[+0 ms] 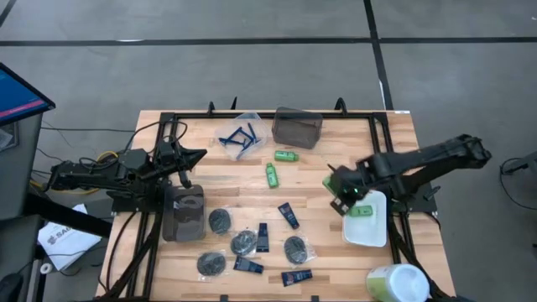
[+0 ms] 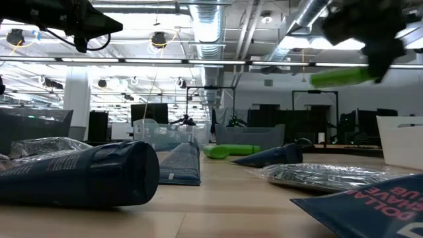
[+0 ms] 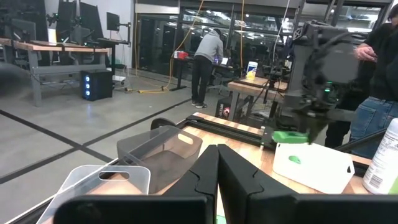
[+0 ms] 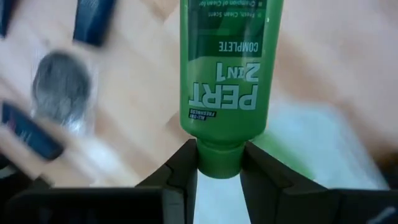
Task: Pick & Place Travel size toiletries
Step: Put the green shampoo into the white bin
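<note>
Green bottle [image 4: 225, 81] clamped in right gripper [image 4: 219, 163], above white tray [image 1: 367, 228]

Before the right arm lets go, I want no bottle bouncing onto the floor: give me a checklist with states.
1. Right gripper shut on the green bottle by its cap end: ok.
2. Bottle over the white tray: cannot tell, it seems at the tray's edge.
3. Tray has room: ok, one other green bottle inside.
4. Left gripper away from the tray, across the table: ok.
5. People clear of the table: ok.
</note>
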Controlling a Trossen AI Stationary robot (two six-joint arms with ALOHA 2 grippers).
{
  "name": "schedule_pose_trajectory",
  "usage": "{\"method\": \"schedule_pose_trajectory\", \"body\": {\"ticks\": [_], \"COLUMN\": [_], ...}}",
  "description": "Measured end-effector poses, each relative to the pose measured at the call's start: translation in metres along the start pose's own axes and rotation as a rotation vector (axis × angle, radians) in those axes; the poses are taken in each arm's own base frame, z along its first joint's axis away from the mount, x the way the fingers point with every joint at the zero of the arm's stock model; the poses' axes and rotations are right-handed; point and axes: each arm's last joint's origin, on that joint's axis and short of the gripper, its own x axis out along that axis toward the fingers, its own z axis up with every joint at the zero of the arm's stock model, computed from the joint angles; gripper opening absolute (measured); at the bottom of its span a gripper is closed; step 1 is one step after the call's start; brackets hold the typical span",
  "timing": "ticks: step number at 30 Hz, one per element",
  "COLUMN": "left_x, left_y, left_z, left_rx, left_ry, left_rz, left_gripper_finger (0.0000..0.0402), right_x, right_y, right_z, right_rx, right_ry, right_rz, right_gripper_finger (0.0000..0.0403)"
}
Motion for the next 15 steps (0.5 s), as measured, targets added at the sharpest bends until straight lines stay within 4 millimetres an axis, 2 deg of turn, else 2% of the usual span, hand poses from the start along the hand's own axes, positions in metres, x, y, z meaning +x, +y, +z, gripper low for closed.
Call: {"method": "schedule_pose_trajectory", "body": {"ticks": [8, 15], "left_x": [0.0, 0.0], "left_y": [0.0, 0.0], "left_z": [0.0, 0.0], "left_rx": [0.0, 0.0], "left_ry": [0.0, 0.0], "left_rz": [0.0, 0.0], "left_gripper_finger": [0.0, 0.0], "right_x": [-0.002, -0.003], "right_y": [0.012, 0.011], "right_z": [-0.05, -0.076], "right_rx": [0.158, 0.255], "right_ry": [0.134, 0.157], "right_rz": [-0.061, -0.151], "right_gripper_finger": [0.0084, 0.0084]}}
